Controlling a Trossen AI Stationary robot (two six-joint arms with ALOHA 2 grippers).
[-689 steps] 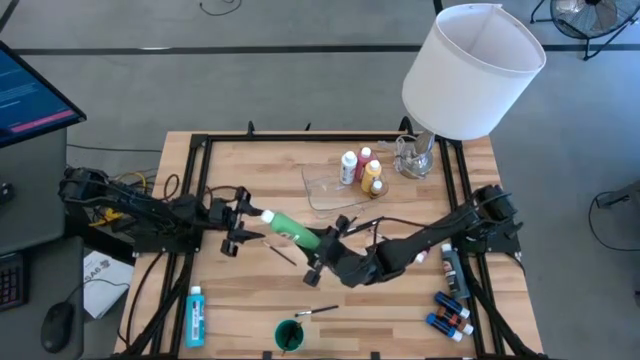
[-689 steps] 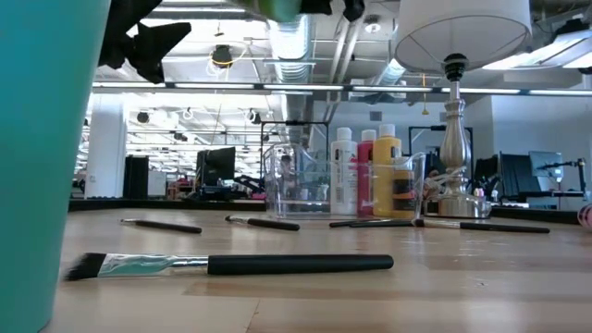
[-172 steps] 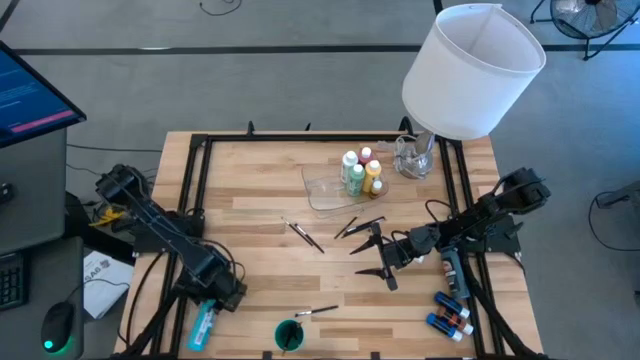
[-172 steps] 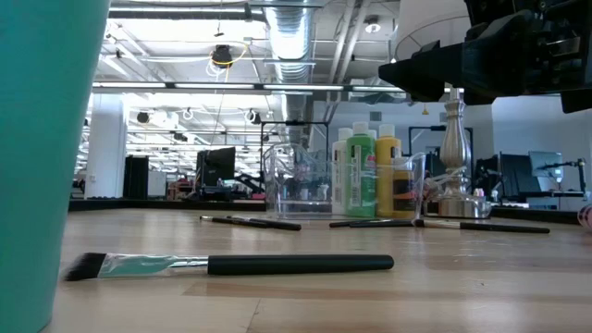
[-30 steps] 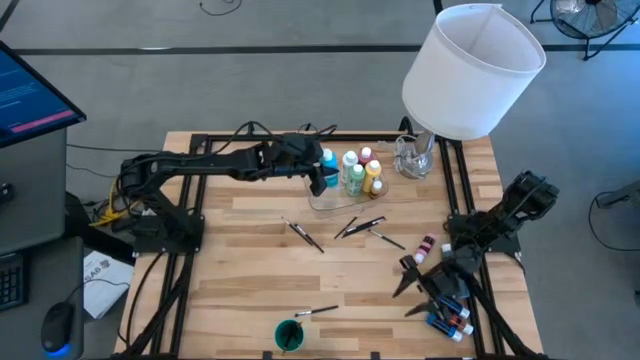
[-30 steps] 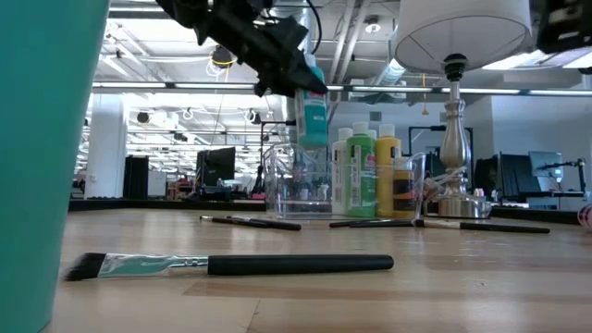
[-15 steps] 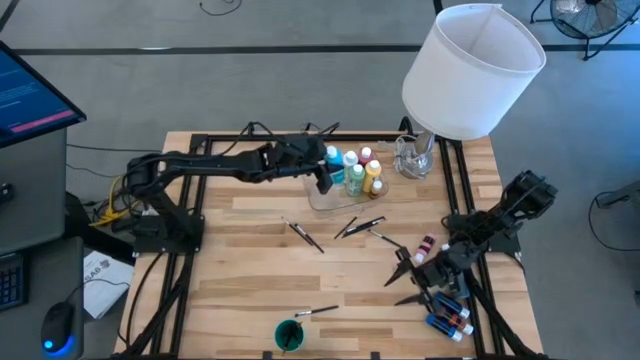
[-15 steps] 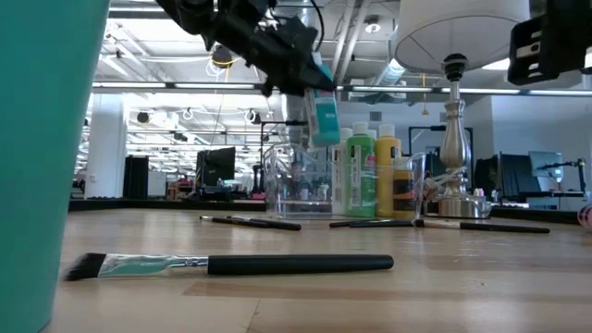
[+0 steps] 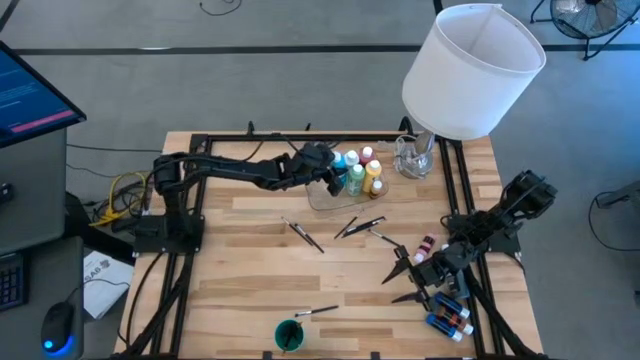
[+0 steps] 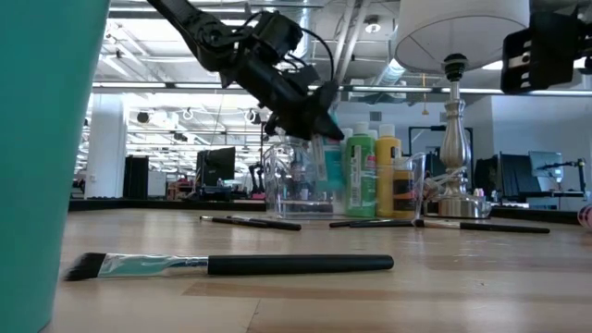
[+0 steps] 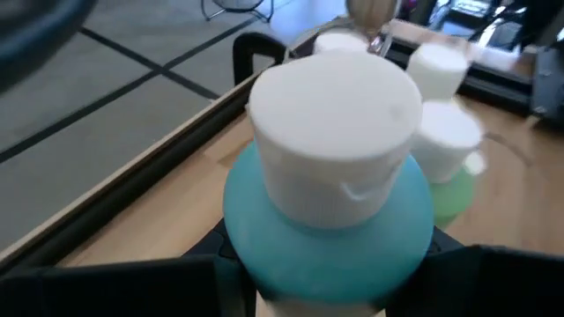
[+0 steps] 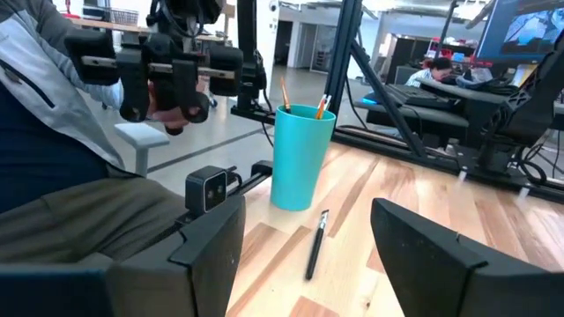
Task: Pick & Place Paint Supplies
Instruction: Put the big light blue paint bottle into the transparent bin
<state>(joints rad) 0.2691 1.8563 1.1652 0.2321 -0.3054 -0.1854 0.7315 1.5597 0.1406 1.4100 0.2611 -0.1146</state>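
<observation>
Left gripper (image 9: 334,172) clamps blue bottle (image 11: 330,211) over tray (image 9: 322,196); right gripper (image 9: 405,282) agape above wooden table (image 9: 250,270).

Crowded just beyond the left pincer (image 9: 331,178): bottles (image 9: 365,172) packed close, seemingly inside the tray (image 9: 322,196); lampshade (image 9: 470,70) overhanging farther on.

The left gripper (image 9: 334,174) is now lower and further over the clear tray (image 9: 322,192), so the blue bottle (image 9: 338,162) it grips stands down among the other bottles (image 9: 364,170) instead of hanging above them. The right gripper (image 9: 402,282) is slightly nearer the table's middle.
</observation>
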